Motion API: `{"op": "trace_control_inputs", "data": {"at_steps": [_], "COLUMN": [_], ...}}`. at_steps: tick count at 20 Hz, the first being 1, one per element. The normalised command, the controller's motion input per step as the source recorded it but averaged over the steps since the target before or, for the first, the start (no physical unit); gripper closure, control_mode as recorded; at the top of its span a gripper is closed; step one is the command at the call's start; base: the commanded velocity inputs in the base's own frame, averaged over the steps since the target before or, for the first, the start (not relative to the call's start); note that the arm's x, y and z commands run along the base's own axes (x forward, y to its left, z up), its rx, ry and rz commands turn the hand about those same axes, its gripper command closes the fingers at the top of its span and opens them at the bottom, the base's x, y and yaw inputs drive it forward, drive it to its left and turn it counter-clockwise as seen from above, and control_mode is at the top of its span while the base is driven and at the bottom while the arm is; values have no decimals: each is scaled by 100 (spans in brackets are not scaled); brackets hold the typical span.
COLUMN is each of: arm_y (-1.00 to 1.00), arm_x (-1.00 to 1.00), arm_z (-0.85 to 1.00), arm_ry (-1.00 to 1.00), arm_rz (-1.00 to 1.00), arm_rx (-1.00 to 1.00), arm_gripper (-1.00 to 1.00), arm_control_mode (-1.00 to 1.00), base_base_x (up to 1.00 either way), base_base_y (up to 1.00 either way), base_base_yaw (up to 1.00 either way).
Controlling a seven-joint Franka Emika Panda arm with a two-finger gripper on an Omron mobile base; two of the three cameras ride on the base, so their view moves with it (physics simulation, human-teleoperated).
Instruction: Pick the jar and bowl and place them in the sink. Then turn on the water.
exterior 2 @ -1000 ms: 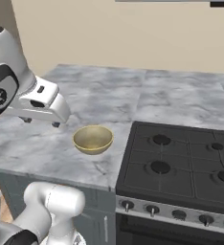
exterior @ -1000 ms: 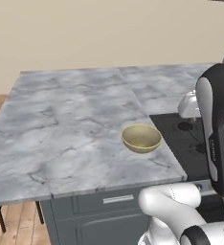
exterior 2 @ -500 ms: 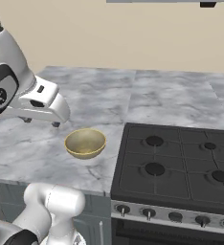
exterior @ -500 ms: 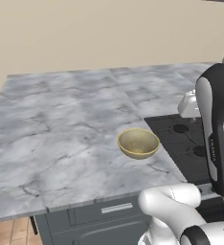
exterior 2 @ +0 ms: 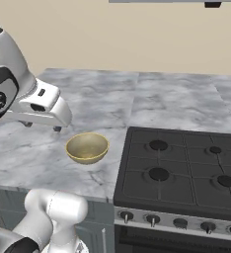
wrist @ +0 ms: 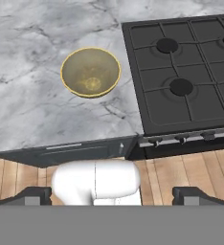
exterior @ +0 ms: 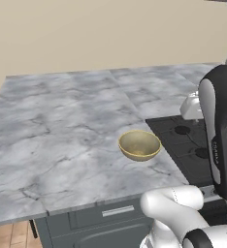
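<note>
One shallow yellowish-tan bowl point(wrist: 90, 72) sits upright on grey marble counter point(exterior: 52, 126), just beside black gas hob point(exterior 2: 184, 170). Gripper point(wrist: 112, 195) fingers wide, apparently empty. Risk: off-centre descent tips the bowl.

The bowl point(exterior: 139, 145) is yellowish-tan outside and speckled olive inside. The tabletop point(exterior: 62, 126) is grey marble with dark veins. The stove point(exterior 2: 186, 170) is black. The wall point(exterior: 86, 34) is beige, and the floor point(wrist: 181, 172) is light brown wood.
</note>
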Motion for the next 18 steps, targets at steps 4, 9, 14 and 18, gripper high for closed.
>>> {"op": "trace_control_inputs", "data": {"at_steps": [4,9,14,18], "arm_y": [-2,-2,-2,-14], "arm_x": [24,39,40,35], "arm_z": [-4,-16,-27,-24], "arm_ry": [0,0,0,0], "arm_rz": [-1,-4,-3,-1], "arm_rx": [2,5,0,0], "arm_gripper": [-100,-100,-100,-100], "arm_control_mode": [-100,-100,-100,-100], "base_base_x": [7,0,0,0], "base_base_y": [0,0,0,0], "base_base_yaw": [0,0,0,0]}}
